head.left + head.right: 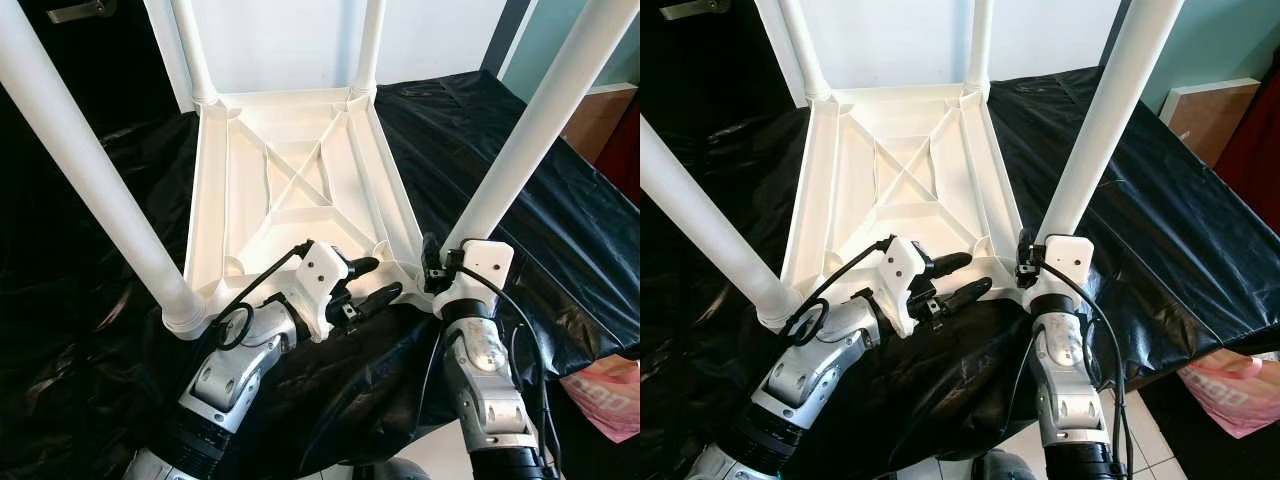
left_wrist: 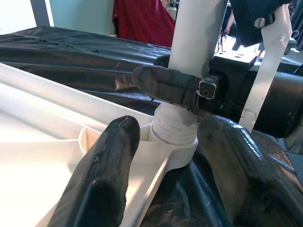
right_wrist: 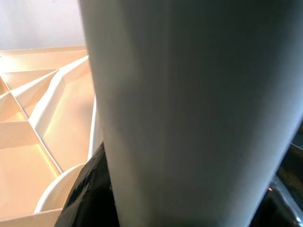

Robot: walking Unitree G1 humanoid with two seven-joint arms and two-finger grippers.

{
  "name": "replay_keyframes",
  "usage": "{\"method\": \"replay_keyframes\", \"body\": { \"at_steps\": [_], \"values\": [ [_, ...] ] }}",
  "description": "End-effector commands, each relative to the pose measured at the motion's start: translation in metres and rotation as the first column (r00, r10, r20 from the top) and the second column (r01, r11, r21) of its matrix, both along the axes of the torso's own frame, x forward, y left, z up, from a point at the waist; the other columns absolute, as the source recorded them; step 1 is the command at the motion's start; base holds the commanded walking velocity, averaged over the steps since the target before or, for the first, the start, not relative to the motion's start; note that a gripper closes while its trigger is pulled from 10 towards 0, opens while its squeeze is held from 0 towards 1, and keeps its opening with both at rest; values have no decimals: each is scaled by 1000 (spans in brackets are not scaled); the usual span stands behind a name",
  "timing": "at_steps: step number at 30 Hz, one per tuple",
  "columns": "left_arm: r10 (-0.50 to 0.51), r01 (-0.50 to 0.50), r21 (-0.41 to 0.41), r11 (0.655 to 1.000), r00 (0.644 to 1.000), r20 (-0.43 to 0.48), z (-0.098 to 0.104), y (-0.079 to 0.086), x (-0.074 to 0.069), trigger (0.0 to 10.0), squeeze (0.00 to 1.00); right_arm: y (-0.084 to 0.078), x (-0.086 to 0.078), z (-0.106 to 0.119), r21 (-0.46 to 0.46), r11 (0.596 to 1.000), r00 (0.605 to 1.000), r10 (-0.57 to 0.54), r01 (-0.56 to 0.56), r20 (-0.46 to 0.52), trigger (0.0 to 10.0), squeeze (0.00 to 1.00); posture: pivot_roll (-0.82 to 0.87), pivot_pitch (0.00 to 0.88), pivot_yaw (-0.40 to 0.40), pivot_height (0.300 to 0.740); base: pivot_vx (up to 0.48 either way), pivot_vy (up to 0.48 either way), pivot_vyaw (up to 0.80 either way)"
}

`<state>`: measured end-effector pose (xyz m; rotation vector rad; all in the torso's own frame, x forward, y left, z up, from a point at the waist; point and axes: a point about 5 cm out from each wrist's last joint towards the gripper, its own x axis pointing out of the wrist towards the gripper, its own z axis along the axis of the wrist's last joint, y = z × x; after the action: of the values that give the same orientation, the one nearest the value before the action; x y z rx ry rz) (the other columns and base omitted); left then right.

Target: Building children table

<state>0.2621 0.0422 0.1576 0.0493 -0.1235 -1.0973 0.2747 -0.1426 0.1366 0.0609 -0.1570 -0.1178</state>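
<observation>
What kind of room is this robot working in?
Probably a room in a home, set up for assembly. An upturned white table lies on a surface draped in black sheeting; the floor is tiled, and a pink bag sits on it.

Daylight came from the far side — the pale wall [image 1: 280, 40] behind was washed out. The black sheet [image 1: 520, 200] carried soft sheen on its creases. Head views were sharp; the right wrist view was blurred, the white leg [image 3: 199, 113] too close to focus.
</observation>
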Motion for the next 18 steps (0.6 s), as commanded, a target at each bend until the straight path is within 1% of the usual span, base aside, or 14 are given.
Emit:
{"method": "replay_keyframes", "body": {
  "at_steps": [1, 4, 5, 6, 7, 8, 9, 11, 12, 13, 14, 16, 17, 18],
  "values": [
    [-1, 1, 20, 1000, 1000, -4, -5, 0, -1, 10000, 0, 3, -4, -24, 25, 1000, 992, -6, 9, -124, 10000, 0, 9, 138, -29, 740, 0, 0, 0],
    [-2, 2, 21, 1000, 1000, -3, -5, 0, -2, 10000, 0, 3, -5, -22, 30, 1000, 995, 6, -3, -105, 10000, 0, 7, 138, -29, 740, 0, 0, 0],
    [-2, 2, 22, 1000, 1000, -2, -5, 0, -1, 10000, 0, 3, -5, -20, 33, 999, 996, 17, -14, -92, 10000, 486, 7, 139, -29, 740, 0, 0, 0],
    [-2, 2, 22, 1000, 1000, -2, -5, 0, -1, 10000, 0, 3, -5, -20, 33, 999, 996, 17, -14, -92, 10000, 486, 7, 139, -29, 740, 0, 0, 0],
    [-2, 2, 22, 1000, 1000, -2, -5, 0, -1, 10000, 0, 3, -5, -19, 34, 999, 996, 26, -23, -83, 10000, 1000, 7, 139, -29, 740, 0, 0, 0],
    [-1, 1, 23, 1000, 1000, 0, -5, 0, 0, 10000, 0, 5, -6, -16, 39, 998, 997, 59, -57, -55, 10000, 1000, 6, 138, -28, 740, 0, 0, 0],
    [-1, 1, 23, 1000, 1000, 0, -5, 0, 0, 10000, 0, 5, -6, -16, 39, 998, 997, 59, -57, -55, 10000, 1000, 6, 138, -28, 740, 0, 0, 0],
    [-2, 2, 23, 1000, 1000, 2, -5, 0, 0, 10000, 0, 5, -7, -11, 41, 994, 994, 103, -102, -21, 10000, 1000, 4, 137, -28, 740, 0, 0, 0],
    [-4, 4, 24, 1000, 1000, 3, -4, 0, 0, 10000, 0, 2, -9, -9, 33, 990, 990, 138, -138, -1, 10000, 1000, 2, 136, -30, 740, 0, 0, 0],
    [-4, 4, 24, 1000, 1000, 3, -4, 0, 0, 10000, 0, 2, -9, -9, 33, 990, 990, 138, -138, -1, 10000, 1000, 2, 136, -30, 740, 0, 0, 0],
    [-6, 6, 25, 1000, 1000, 4, -4, 0, 0, 10000, 0, -1, -10, -7, 27, 985, 986, 169, -169, 7, 10000, 1000, 0, 134, -32, 740, 0, 0, 0],
    [-7, 7, 25, 1000, 1000, 5, -5, -1, 0, 10000, 0, -3, -11, -7, 23, 980, 981, 196, -196, 9, 10000, 1000, 0, 134, -32, 740, 0, 0, 0],
    [-8, 8, 26, 1000, 1000, 6, -4, -1, 0, 10000, 0, -7, -12, -6, 8, 972, 972, 235, -235, 10, 10000, 0, -1, 130, -35, 740, 0, 0, 0],
    [-8, 8, 26, 1000, 1000, 6, -4, -1, 0, 10000, 0, -7, -12, -6, 8, 972, 972, 235, -235, 10, 10000, 0, -1, 130, -35, 740, 0, 0, 0]
  ]
}}
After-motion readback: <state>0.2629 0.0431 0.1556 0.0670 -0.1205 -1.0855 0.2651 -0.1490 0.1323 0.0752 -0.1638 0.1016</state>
